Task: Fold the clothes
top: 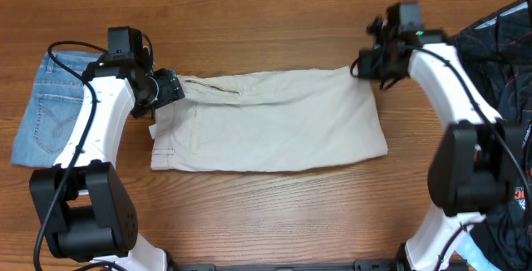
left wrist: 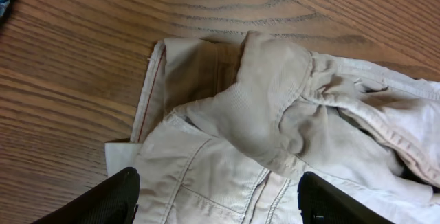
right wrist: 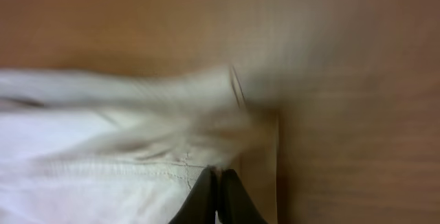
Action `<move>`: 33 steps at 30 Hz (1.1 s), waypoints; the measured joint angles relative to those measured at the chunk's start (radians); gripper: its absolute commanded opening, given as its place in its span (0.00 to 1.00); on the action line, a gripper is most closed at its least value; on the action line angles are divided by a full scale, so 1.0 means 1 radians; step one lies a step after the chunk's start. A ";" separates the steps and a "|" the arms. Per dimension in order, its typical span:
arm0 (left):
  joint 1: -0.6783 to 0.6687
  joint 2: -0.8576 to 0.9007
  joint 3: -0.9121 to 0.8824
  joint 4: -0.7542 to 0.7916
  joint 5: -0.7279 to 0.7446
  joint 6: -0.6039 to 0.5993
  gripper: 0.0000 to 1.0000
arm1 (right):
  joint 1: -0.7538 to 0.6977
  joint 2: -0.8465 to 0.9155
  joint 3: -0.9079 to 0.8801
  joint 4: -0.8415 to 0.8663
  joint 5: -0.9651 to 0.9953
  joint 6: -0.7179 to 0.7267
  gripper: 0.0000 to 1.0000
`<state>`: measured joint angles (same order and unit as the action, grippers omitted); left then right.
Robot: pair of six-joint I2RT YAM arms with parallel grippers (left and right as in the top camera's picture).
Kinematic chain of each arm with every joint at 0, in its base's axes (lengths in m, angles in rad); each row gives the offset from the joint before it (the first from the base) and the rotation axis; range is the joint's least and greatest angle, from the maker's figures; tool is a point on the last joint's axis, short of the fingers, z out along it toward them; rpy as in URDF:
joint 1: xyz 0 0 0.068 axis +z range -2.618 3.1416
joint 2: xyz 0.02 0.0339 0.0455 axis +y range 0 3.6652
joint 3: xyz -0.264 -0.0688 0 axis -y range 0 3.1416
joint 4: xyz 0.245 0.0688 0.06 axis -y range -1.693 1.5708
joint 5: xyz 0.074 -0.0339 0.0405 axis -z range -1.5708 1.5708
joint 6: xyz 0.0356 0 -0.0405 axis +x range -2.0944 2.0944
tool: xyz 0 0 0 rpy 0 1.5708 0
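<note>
The pale beige shorts lie flat across the middle of the table, folded lengthwise, with the waistband at the left. My left gripper is over the far left waistband corner. In the left wrist view its fingers are spread wide, open, just above the rumpled waistband. My right gripper is at the far right corner of the shorts. In the blurred right wrist view its fingers are pinched shut on the hem of the shorts.
Folded light-blue jeans lie at the left edge behind the left arm. A black garment with orange-white print lies at the right edge. Bare wood table shows in front of the shorts.
</note>
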<state>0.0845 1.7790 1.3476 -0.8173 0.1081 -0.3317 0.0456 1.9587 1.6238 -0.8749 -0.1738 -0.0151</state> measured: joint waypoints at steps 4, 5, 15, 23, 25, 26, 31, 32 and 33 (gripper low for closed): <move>0.000 0.000 0.000 0.000 0.000 0.000 0.76 | 0.002 -0.064 0.056 0.035 -0.013 -0.007 0.04; 0.000 0.000 0.000 0.000 0.000 0.000 0.76 | 0.002 -0.067 0.060 0.039 -0.013 -0.008 0.04; 0.000 0.000 0.000 0.000 -0.011 0.000 0.73 | 0.002 0.057 0.061 0.037 -0.010 -0.011 0.04; 0.000 0.000 0.000 0.043 -0.026 -0.002 0.77 | 0.002 0.131 0.061 0.037 -0.005 -0.011 0.04; 0.000 0.000 0.000 0.052 -0.024 -0.003 0.81 | 0.002 0.143 0.061 0.037 -0.005 -0.011 0.21; 0.000 0.000 0.000 0.054 -0.024 -0.004 0.82 | 0.001 0.147 0.061 0.037 -0.004 -0.012 0.31; 0.000 0.000 0.000 0.055 -0.021 -0.003 0.84 | 0.001 0.150 0.061 0.011 -0.002 -0.012 0.40; 0.000 0.000 0.000 0.055 -0.021 0.000 0.84 | 0.001 0.150 0.061 -0.002 -0.002 -0.009 0.40; 0.000 0.000 0.000 0.056 -0.021 0.004 0.84 | 0.001 0.150 0.061 -0.018 0.002 0.001 0.40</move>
<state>0.0845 1.7790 1.3476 -0.7616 0.0868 -0.3275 0.0463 2.1086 1.6848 -0.8928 -0.1722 -0.0143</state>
